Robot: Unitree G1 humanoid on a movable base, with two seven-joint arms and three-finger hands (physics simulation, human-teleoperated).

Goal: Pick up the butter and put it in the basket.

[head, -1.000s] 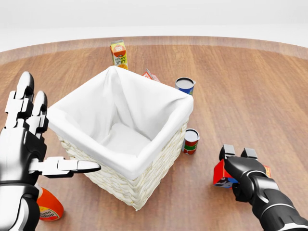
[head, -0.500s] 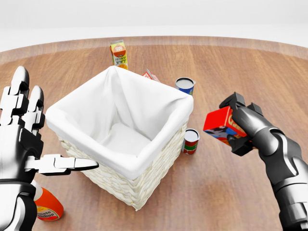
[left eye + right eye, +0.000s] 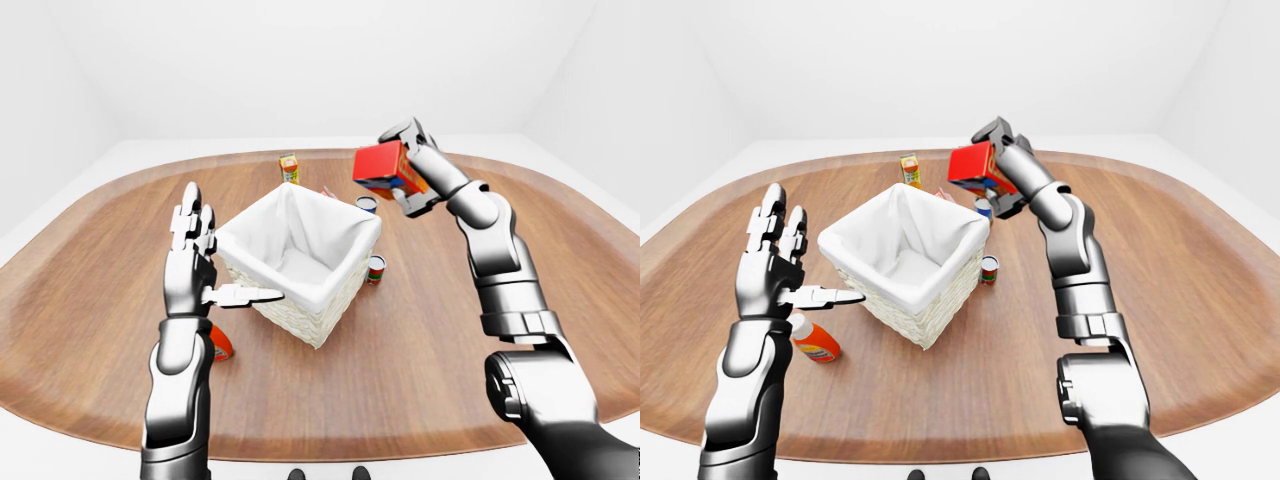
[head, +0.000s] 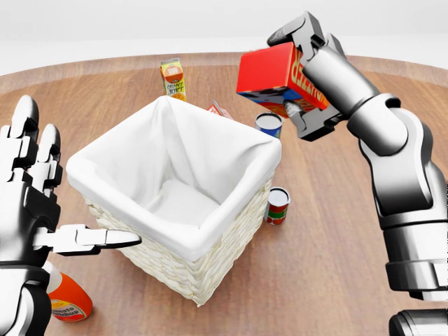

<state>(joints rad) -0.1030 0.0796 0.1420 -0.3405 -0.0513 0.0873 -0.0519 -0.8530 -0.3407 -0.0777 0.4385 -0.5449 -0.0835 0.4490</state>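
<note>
Wooden table (image 4: 336,280): right hand (image 4: 308,77) fingers clasp butter (image 4: 269,70) above basket (image 4: 210,241); left hand (image 4: 31,203) fingers spread wide.

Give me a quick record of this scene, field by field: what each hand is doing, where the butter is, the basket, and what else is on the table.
right hand: shut on butter, raised
butter: red box, held in the air up and right of the basket's opening
basket: white-lined wicker, nothing visible inside
left hand: open, beside the basket's left wall
others: orange juice carton, two cans, orange bottle
table: wooden
</note>
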